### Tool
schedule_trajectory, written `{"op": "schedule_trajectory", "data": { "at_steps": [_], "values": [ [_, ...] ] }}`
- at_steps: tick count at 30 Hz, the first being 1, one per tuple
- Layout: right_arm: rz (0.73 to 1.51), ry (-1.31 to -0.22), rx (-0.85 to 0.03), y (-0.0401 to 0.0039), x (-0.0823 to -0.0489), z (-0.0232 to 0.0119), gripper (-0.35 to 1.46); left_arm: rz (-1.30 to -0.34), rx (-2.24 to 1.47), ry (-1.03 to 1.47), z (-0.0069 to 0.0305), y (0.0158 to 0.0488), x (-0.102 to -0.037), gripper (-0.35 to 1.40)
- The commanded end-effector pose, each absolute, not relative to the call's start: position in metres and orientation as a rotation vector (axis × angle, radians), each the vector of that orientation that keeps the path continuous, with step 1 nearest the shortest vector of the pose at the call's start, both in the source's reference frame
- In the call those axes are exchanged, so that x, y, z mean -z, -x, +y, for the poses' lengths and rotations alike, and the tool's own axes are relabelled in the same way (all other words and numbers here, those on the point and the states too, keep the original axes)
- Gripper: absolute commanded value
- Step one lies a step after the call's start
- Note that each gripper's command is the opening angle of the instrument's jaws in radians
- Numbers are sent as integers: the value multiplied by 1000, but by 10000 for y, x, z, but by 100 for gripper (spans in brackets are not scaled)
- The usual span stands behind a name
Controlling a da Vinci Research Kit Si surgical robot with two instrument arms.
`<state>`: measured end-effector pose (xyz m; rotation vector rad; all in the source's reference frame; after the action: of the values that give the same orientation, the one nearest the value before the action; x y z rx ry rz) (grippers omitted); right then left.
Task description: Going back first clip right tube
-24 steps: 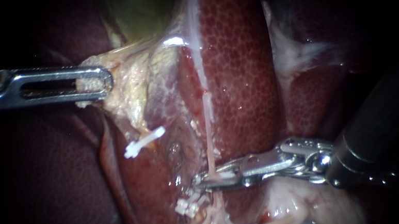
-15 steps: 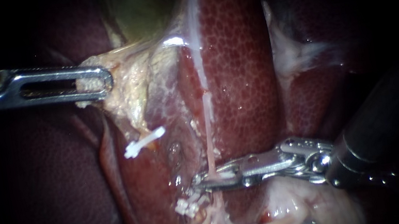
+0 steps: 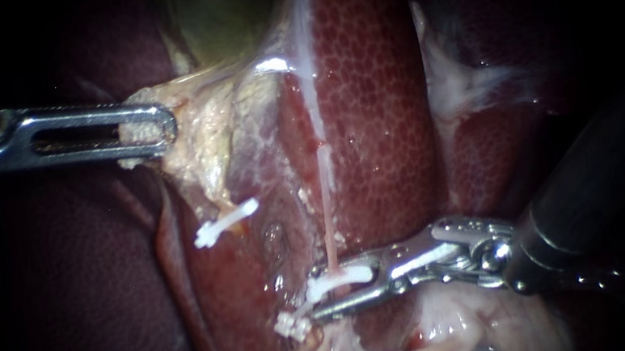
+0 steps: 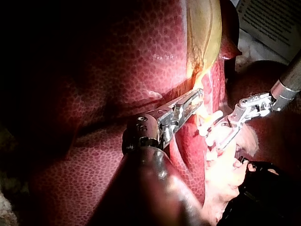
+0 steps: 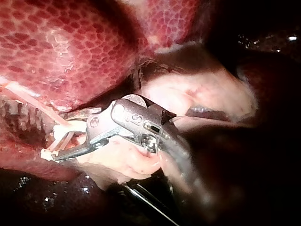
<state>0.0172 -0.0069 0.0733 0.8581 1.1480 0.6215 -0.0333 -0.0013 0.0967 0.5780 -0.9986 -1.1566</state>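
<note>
Endoscope view: light is concentrated on the central strip of liver [image 3: 373, 110], and the margins fall to near black. Hard glare sits on wet tissue below the gallbladder [image 3: 224, 8] and on the metal of the left instrument [image 3: 159, 128]. The shaft of the right instrument [image 3: 317, 297] lies in shadow. Left wrist view: the gallbladder glows brightly, while the liver beside the instrument's shaft is dim. Right wrist view: the liver is unevenly lit, with blackness under the instrument.

The endoscope faces the liver [image 3: 377, 109] close up; each wrist camera looks along its own shaft from behind; all share the right instrument [image 3: 321, 295] at the tube [image 3: 325, 198]
</note>
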Motion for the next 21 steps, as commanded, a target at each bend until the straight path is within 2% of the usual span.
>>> {"op": "schedule_trajectory", "data": {
  "at_steps": [1, 5, 13, 21],
  "values": [
    [1161, -818, -611, -170, -731, -64, 58, -999, 1156, -578, -13, 333, -967, -35],
    [1189, -748, -575, -163, -726, -55, 60, -999, 1157, -578, -13, 333, -967, -35],
    [1216, -706, -515, -135, -721, -38, 60, -999, 1157, -577, -13, 333, -967, -35],
    [1250, -657, -444, -104, -689, -13, 60, -999, 1157, -577, -13, 333, -967, -35]
  ]
}}
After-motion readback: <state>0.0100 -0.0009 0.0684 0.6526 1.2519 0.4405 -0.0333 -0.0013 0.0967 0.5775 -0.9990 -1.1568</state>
